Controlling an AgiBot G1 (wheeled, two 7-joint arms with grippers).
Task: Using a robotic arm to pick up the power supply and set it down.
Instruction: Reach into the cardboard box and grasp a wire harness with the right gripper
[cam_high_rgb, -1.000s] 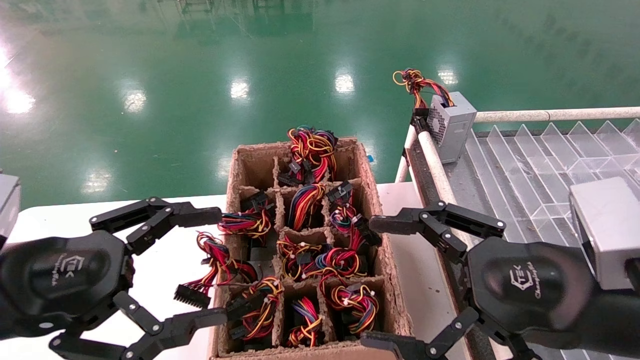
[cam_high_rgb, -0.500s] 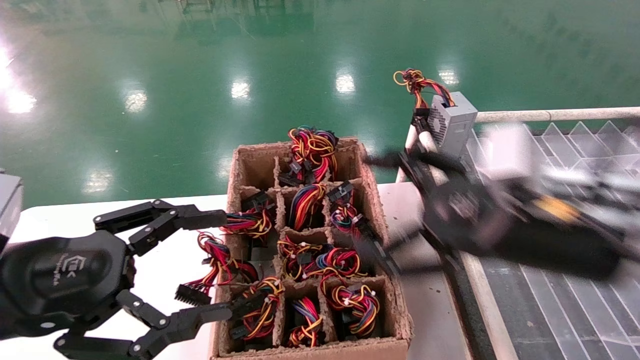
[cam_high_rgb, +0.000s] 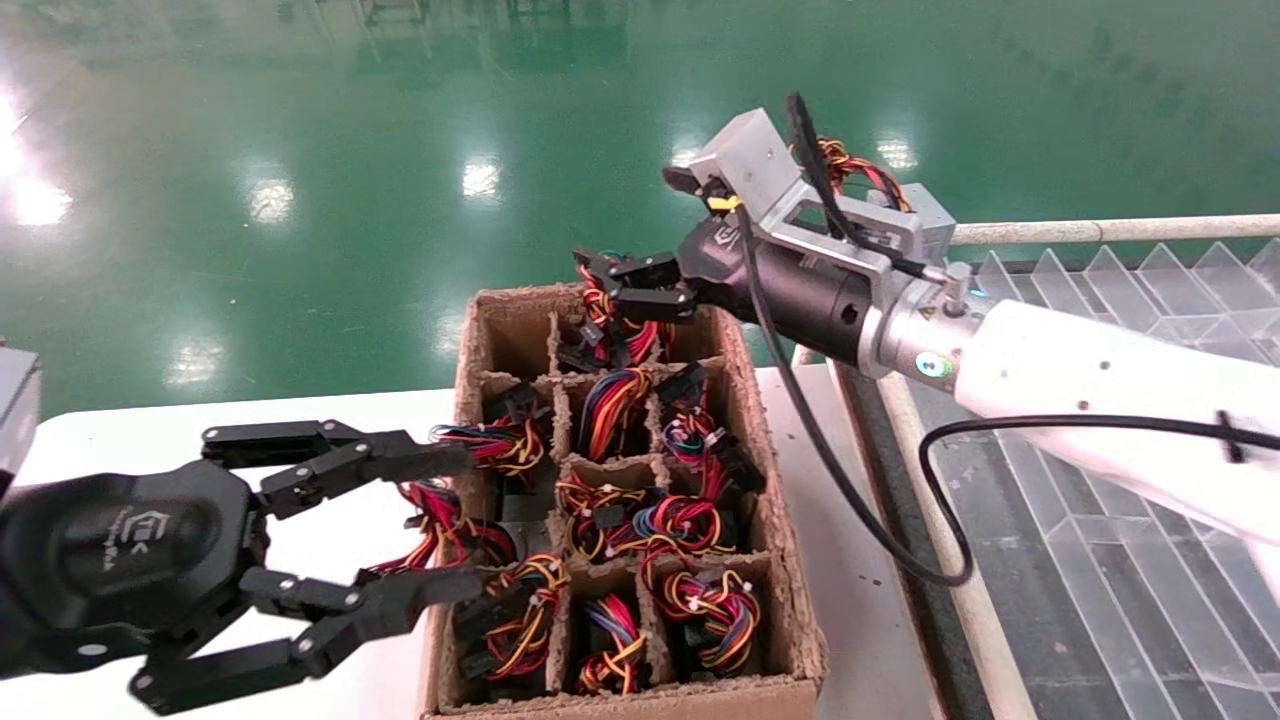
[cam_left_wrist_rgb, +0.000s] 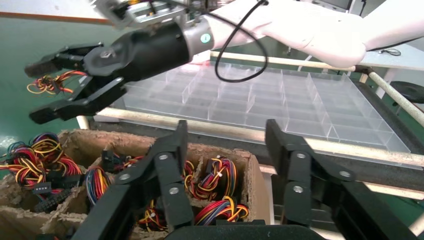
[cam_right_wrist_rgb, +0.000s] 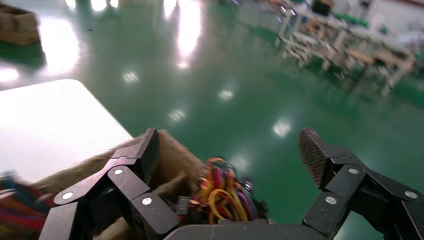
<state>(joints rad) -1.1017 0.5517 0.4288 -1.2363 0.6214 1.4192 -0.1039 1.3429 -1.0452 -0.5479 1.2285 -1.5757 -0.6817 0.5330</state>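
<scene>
The power supply's grey box peeks out behind the right wrist bracket; bundles of red, yellow and black wires show in the cells of the cardboard carton. The robotic arm on the right reaches across the carton's far end. Its right gripper is open just above the wire bundle in the far middle cell; that bundle sits between the spread fingers, untouched. My left gripper is open at the carton's near left side, with a loose wire bundle between its fingers in the head view.
A grey box with a grille face and its wires peek out behind the right wrist bracket. A clear divided tray lies to the right behind a white rail. The carton stands on a white table. Green floor lies beyond.
The right arm swung from the carton's near right corner up to its far end, gripper still open. The left gripper edged toward the carton and its fingers narrowed a little.
</scene>
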